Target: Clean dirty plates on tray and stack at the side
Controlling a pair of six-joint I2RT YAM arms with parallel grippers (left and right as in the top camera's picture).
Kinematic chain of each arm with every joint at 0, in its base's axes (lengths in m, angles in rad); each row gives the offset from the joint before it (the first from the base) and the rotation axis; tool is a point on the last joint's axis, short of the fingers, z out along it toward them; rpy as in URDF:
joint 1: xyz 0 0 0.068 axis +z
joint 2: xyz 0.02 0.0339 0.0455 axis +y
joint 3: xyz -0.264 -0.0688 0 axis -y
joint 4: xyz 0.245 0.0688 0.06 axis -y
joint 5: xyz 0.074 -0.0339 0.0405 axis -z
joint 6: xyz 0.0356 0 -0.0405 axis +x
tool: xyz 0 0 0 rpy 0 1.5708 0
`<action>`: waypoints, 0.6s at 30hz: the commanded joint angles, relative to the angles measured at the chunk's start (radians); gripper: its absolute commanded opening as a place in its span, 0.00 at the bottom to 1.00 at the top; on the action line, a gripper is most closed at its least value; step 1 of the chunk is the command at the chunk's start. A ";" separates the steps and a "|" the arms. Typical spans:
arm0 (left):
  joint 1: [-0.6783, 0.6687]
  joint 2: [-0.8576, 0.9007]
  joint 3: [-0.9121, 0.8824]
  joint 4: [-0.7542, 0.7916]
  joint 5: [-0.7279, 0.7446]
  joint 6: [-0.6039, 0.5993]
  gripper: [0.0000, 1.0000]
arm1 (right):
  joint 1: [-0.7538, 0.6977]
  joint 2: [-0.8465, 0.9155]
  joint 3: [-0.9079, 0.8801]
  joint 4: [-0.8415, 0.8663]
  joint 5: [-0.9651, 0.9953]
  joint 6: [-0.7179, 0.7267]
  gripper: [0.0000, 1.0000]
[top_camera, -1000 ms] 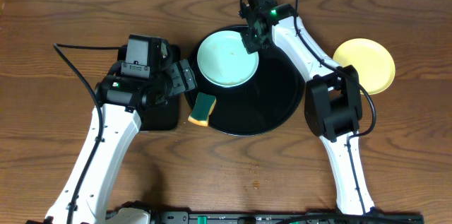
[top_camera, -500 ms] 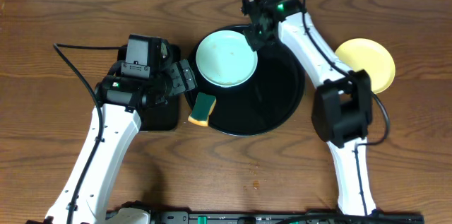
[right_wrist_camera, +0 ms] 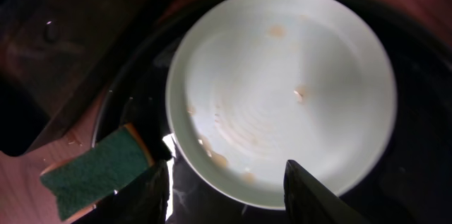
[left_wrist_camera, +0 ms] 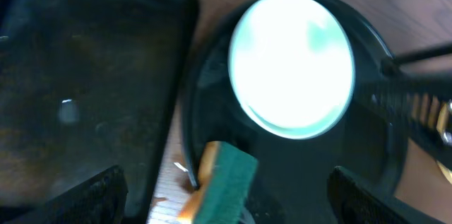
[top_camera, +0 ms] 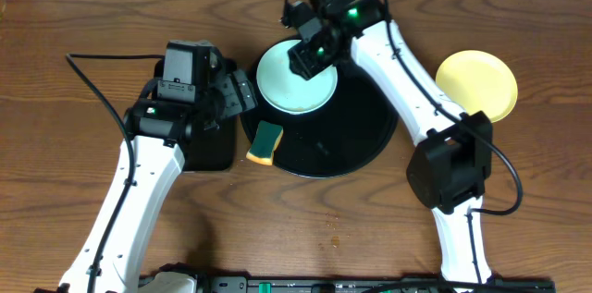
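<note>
- At the left, the left gripper (top_camera: 242,99) is held over the gap between the small tray (left_wrist_camera: 92,75) and the round tray (top_camera: 356,136). Its jaws are spread wide and nothing is gripped.
- Just robot-ward of it, the sponge (top_camera: 267,141) is propped on the round tray's left rim, green side up. Its long axis runs roughly away from the robot, so its narrow width is presented across the left jaws.
- The left arm is judged about as near to the sponge as the right, and it is the right that is moving toward it.
- The mint plate (right_wrist_camera: 282,90) sits in the far-left part of the round tray, with brown smears noted. Whether another plate lies under it cannot be told.
- The right gripper (top_camera: 308,54) is placed over the mint plate's far side, jaws apart and empty. Contact cannot be told.
- At the right, the yellow plate (top_camera: 477,85) lies on the table (top_camera: 92,16), off the round tray.
</note>
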 commanded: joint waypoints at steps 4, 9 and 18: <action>0.170 -0.092 0.016 -0.097 -0.124 -0.098 0.90 | 0.107 0.016 -0.008 0.024 0.179 -0.016 0.47; 0.315 -0.113 0.016 -0.183 -0.152 -0.093 0.90 | 0.178 0.016 -0.054 0.097 0.278 -0.015 0.47; 0.421 -0.099 0.016 -0.225 -0.164 -0.093 0.90 | 0.219 0.016 -0.240 0.305 0.311 0.041 0.42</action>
